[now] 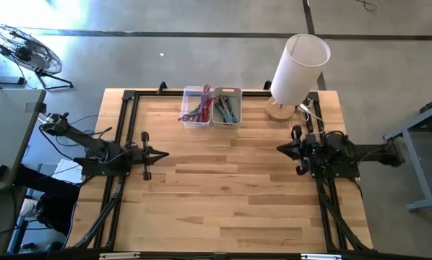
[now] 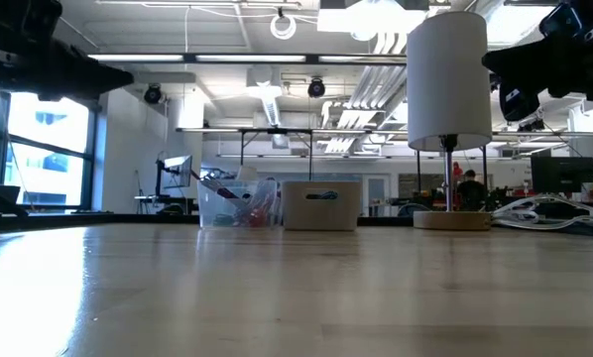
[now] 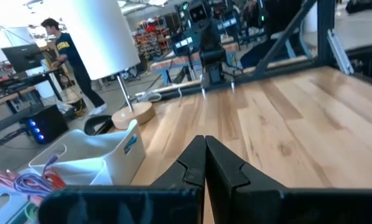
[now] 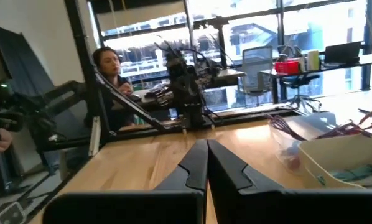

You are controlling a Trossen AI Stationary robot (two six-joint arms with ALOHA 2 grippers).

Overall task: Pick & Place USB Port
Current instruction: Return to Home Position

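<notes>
**Sorting is looking done, arms are just parking**

From the overhead view, all the cables are sitting in the two bins at the upper centre of the frame. The red and purple cables [image 1: 199, 108] are lying in the transparent bin [image 1: 195, 125]. The blue and black cables [image 1: 226, 110] are lying in the gray bin [image 1: 226, 123], just beside it on the right. I'm not spotting anything loose on the bare bench [image 1: 230, 195], so I'm guessing the pick and place part is finished.

The left arm [image 1: 104, 155] is sitting at mid-left of the frame and the right arm [image 1: 339, 154] at mid-right. Both are well apart from the bins and pointing at each other across the bench. In the wrist views the left jaws are pressing together with nothing between them, and the right jaws are doing the same, not pinching anything.

The white lamp [image 1: 297, 68] is standing at upper right, near the gray bin.

What's left, I reckon: only the arms settling into their rest pose, and they're looking pretty much there already
</notes>
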